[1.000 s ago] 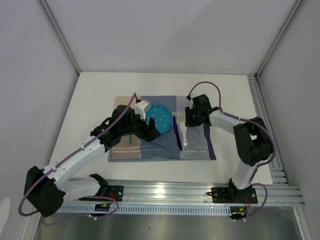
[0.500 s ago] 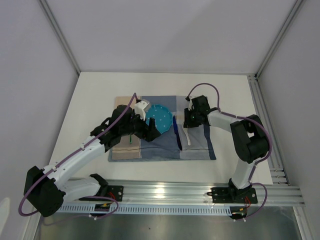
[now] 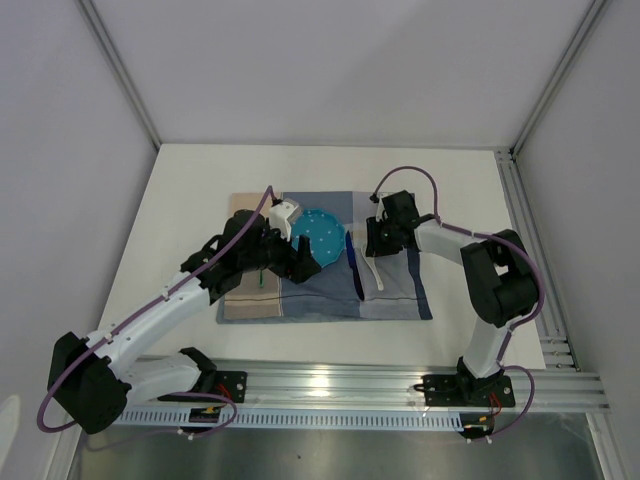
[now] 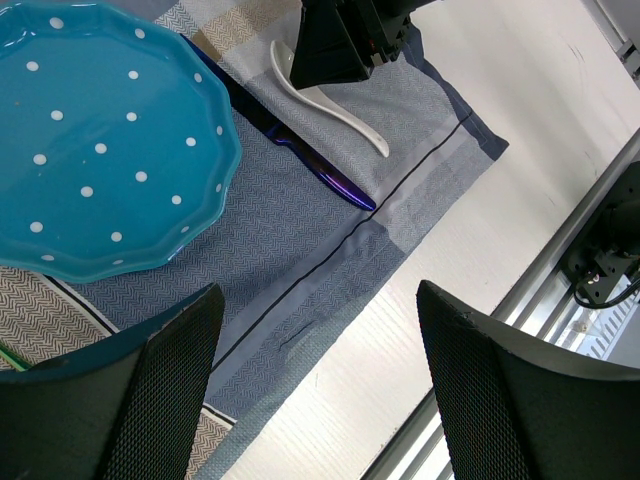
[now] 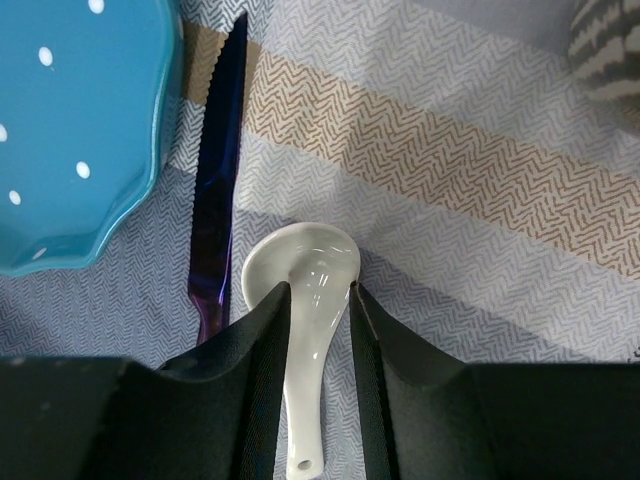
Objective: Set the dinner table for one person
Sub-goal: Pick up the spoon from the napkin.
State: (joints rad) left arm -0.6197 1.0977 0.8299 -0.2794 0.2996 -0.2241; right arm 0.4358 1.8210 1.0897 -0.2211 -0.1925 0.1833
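Right gripper (image 5: pixel 320 295): fingers (image 5: pixel 250 385) sit loosely on either side of the neck of the white spoon (image 5: pixel 300 262), which lies on the placemat (image 5: pixel 450 150). There's a visible gap at the tips, but I can't tell if it's about to clamp or just let go.

Just left of the spoon is the knife (image 5: pixel 218 170), dark blue with a serrated blade, roughly parallel to it. The knife lies right at the rim of the blue dotted plate (image 5: pixel 70 120).

There's a striped thing (image 5: pixel 610 50) in the far corner of the right wrist view. Can't tell what it is.

Left gripper (image 4: pixel 318 292): jaws wide apart, nothing between them. It hangs over the near part of the placemat beside the plate.

The table (image 3: pixel 190 200) is the white top under everything. The placemat sits mid-table and the arm bases are at the near rail (image 3: pixel 330 385).

Risks, my read:
- If the jaws clamp and the right arm lifts or twists, the spoon comes along and could skew, or its bowl could knock the knife.
- If the arm backs out with the pads rubbing, glazed ceramic on cloth will probably slide. That would ruck the placemat or push the spoon off parallel.
- The spoon and knife are close, so any sideways jog shoves the knife under the plate rim.
- The left arm is near the plate, so a careless swing could bump it.

Writing: none readable. No brand or label on the plate, cutlery, cloth or arms.
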